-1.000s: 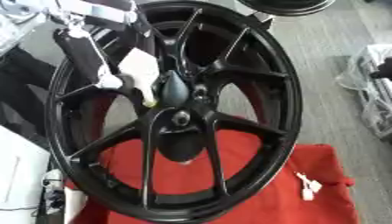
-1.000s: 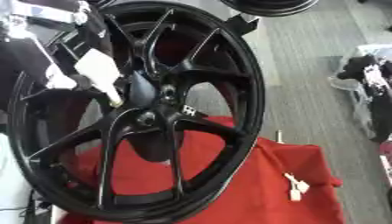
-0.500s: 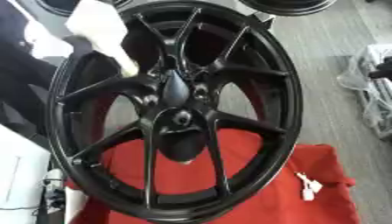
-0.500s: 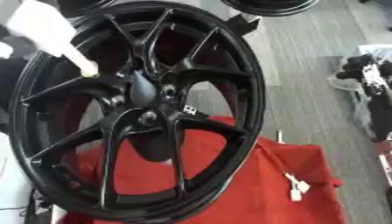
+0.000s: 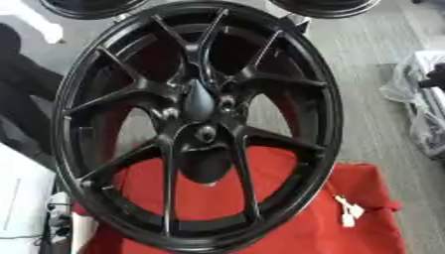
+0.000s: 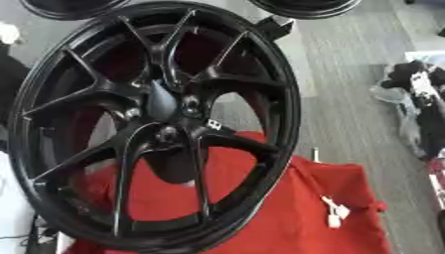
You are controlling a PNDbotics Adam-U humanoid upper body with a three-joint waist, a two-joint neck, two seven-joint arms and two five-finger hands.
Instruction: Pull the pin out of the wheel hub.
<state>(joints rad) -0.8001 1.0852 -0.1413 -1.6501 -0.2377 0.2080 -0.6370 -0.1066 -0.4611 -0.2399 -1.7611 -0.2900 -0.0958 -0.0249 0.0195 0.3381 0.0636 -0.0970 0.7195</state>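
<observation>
A large black spoked wheel (image 5: 195, 124) stands tilted on a red cloth (image 5: 295, 218). Its hub (image 5: 198, 101) is in the middle of the view, with dark bolt holes (image 5: 206, 133) around it. No pin shows in the hub or anywhere else. Only a blurred white shape (image 5: 35, 22) at the top left edge shows of my left hand, well clear of the wheel rim; whatever it holds is not visible. My right hand is out of view.
Two more black wheels (image 5: 91, 6) lie at the top edge. A small white tag (image 5: 349, 213) rests on the cloth at the lower right. Bags (image 6: 417, 94) sit on the grey floor at the right. A white panel (image 5: 22, 203) stands at the lower left.
The white hand was at the hub with a small yellowish piece at its tip. It has drawn away up and to the left, out to the corner. The wheel has stayed put.
</observation>
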